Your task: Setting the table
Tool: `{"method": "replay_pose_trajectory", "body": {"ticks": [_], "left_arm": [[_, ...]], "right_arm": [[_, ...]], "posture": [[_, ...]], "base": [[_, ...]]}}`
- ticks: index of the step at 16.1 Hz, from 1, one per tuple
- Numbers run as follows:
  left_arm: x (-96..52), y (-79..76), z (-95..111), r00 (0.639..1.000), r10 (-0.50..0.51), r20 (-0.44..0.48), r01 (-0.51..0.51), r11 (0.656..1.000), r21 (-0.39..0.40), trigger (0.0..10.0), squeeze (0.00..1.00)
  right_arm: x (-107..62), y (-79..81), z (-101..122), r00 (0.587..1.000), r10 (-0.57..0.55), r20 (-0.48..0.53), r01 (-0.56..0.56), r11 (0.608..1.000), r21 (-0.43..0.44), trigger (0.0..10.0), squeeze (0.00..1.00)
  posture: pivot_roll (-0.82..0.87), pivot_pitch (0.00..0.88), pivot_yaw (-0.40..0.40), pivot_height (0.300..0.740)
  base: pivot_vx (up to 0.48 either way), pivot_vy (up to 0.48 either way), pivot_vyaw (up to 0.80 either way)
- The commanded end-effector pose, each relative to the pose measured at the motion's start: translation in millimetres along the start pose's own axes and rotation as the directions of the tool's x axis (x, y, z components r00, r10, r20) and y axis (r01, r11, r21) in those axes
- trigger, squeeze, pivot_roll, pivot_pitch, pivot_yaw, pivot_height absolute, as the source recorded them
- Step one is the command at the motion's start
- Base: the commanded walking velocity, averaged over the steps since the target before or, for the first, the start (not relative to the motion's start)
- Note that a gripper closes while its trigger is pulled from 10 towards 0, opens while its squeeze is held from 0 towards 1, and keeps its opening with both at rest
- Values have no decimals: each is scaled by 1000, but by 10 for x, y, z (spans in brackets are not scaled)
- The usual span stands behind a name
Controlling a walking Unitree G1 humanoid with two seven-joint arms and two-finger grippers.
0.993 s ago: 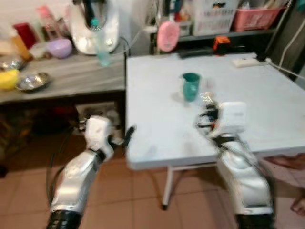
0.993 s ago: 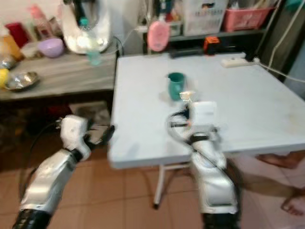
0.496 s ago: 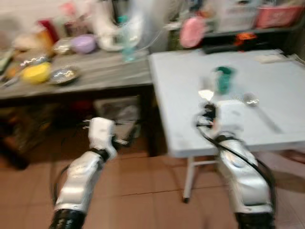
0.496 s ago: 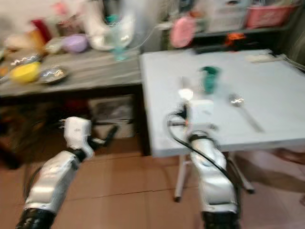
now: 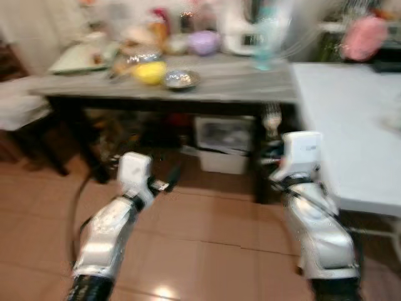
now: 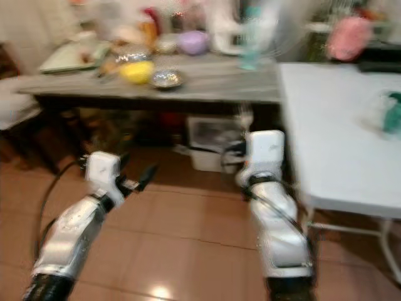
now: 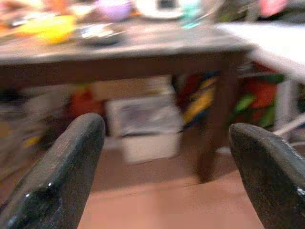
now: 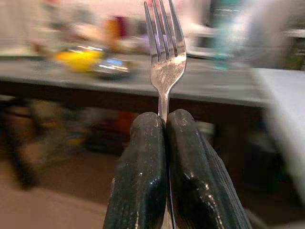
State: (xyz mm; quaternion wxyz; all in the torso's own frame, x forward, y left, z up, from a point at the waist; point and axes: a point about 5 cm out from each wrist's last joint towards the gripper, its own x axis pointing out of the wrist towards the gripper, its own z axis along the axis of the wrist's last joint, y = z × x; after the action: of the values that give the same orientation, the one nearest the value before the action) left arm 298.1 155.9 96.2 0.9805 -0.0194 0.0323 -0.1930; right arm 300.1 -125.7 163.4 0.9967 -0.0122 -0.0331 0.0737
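Clamped between the two black fingers of the right gripper [image 8: 166, 143] is a silver metal fork [image 8: 164, 52], its handle pinched tight and its tines standing up past the fingertips. In the head views that arm sits at about four o'clock, in front of the near corner of the white folding table [image 5: 351, 125], which runs off toward two and three o'clock. A blurred teal plastic cup [image 6: 391, 113] stands on that table at three o'clock.

At about eight o'clock the left gripper [image 7: 167, 157] hangs over the brown tiled floor [image 5: 207, 251], fingers spread wide and holding nothing. Ahead, from ten to one o'clock, a long grey wooden side table [image 5: 188, 88] carries a yellow bowl [image 5: 150, 72], a small shiny metal dish [image 5: 180, 79], a purple bowl [image 5: 203, 42] and a clear bottle [image 5: 263, 44], all smeared by blur.

Judging by this, the step in hand is carrying the fork while facing the side table, perhaps to fetch another piece. The next move seems to call for the free left gripper to reach a dish there, or for the fork to go to the white table near the cup, keeping the pinch firm.
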Motion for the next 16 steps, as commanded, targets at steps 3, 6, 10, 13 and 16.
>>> {"method": "replay_pose_trajectory", "body": {"ticks": [3,6,10,13,16], "left_arm": [[52,-54,57,1000,-13,20,13,1000,5,10000,0],[64,-71,92,999,-21,47,21,1000,10,10000,0],[65,-109,90,997,-54,48,54,999,-3,10000,0],[64,-125,92,996,-74,46,74,997,-9,10000,0],[62,-141,91,995,-86,47,87,996,-10,10000,0]], "right_arm": [[2,-96,49,999,-27,21,27,1000,-13,10000,0],[12,-95,51,999,-30,21,30,999,-10,10000,0],[15,-128,53,999,-42,20,42,999,-3,10000,0],[17,-131,50,999,-46,17,46,999,8,10000,0],[20,-126,48,999,-46,17,46,999,7,10000,0]], "posture": [[-75,0,77,740],[-76,0,75,740],[-78,0,75,740],[-79,0,76,740],[-79,0,75,740]], "base": [[0,480,0],[0,264,0],[0,0,0],[200,0,0],[409,0,0]]}}
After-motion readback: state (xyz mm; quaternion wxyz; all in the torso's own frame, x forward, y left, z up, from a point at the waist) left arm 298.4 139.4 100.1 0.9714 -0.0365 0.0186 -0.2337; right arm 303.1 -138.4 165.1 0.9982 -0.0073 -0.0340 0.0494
